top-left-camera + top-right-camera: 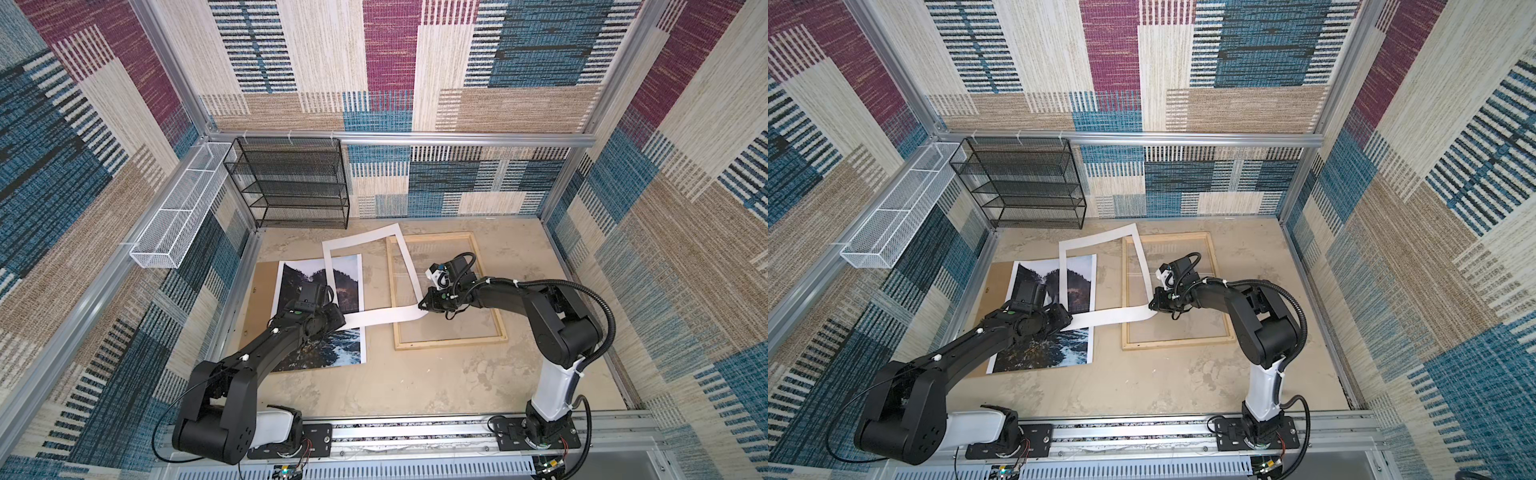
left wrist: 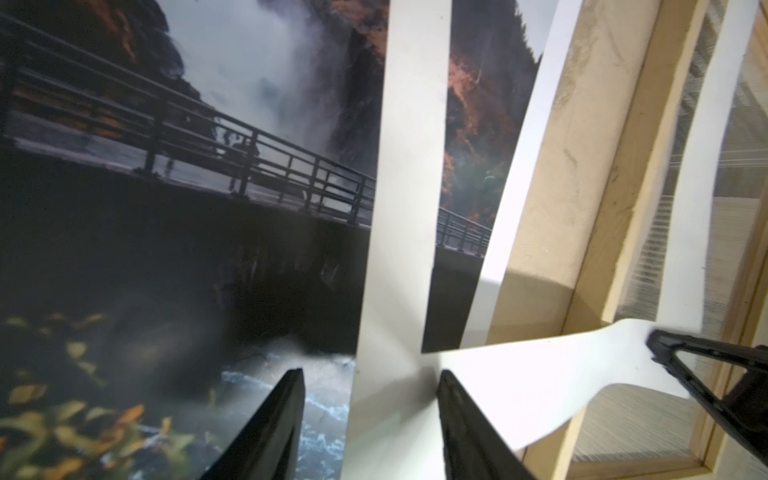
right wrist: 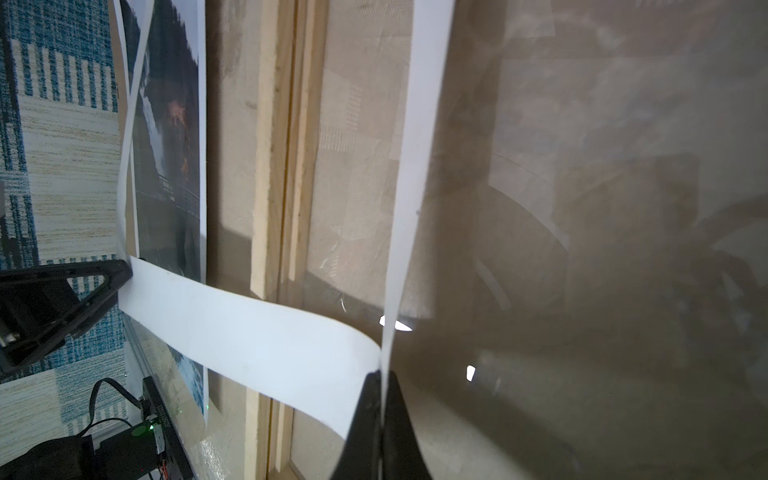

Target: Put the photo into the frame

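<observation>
**A:** Where's the photo (image 1: 328,351)?

**B:** Flat and picture side up, just left of the frame (image 1: 451,341), outside its bars. It lies on the brown backing (image 1: 259,299), which pokes out on the side away from the frame.

**A:** And the frame itself?

**B:** Flat on the table (image 1: 415,382). It has pale wood bars around a clear pane, and the tabletop shows through the pane.

**A:** What's that white thing across both?

**B:** The mat (image 1: 386,318). It's bowed and partly lifted. One long strip lies over the photo and the opposite one over the frame's left part. The near strip bridges from the photo across the frame's left bar to above the pane. One far corner reaches past the frame's far-left corner.

**A:** Right gripper (image 3: 380,376)?

**B:** Above the pane, just inside the frame's left bar. Its fingers are pinched together on the mat's near corner, which curls upward there.

**A:** Left gripper (image 2: 370,371)?

**B:** Left of the frame, over the photo, at the mat's other near corner. In its wrist view the fingers stand apart with a clear gap, and the mat's corner sits in that gap. One finger overlaps the mat's edge. In the right wrist view one fingertip meets the end of the near strip. Whether it's pressing on the mat, I can't tell.
</observation>
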`<state>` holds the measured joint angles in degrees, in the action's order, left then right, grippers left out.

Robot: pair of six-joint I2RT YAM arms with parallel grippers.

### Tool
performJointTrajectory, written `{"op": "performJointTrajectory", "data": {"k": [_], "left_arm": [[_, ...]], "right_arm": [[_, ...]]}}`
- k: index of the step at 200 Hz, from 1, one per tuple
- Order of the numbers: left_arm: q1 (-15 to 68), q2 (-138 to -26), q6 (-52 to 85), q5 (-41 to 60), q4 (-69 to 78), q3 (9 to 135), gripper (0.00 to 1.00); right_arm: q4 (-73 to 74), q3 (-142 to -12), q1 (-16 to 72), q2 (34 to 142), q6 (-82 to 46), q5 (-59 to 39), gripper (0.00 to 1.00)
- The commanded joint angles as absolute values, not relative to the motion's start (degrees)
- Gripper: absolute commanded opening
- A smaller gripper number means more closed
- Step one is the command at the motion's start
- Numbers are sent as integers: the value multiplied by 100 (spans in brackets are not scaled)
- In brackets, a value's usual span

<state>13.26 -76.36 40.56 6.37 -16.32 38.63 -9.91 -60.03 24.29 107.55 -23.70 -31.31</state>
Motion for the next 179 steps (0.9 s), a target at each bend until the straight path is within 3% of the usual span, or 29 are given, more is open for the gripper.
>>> {"op": "performJointTrajectory", "data": {"k": [1,85,179], "left_arm": [[1327,-7553,3964,752,-1474,3850,49],[1327,-7095,3889,690,-1542,3762,34],[1329,-7243,3806,1046,-1202,3727,8]], "right_arm": [[-1002,-6056,2426,10757,-2329,-3055,0],[-1024,-6094,2426,10637,-2329,-3049,0],[-1151,-6169,2426,10487,-2268,-3051,0]]}}
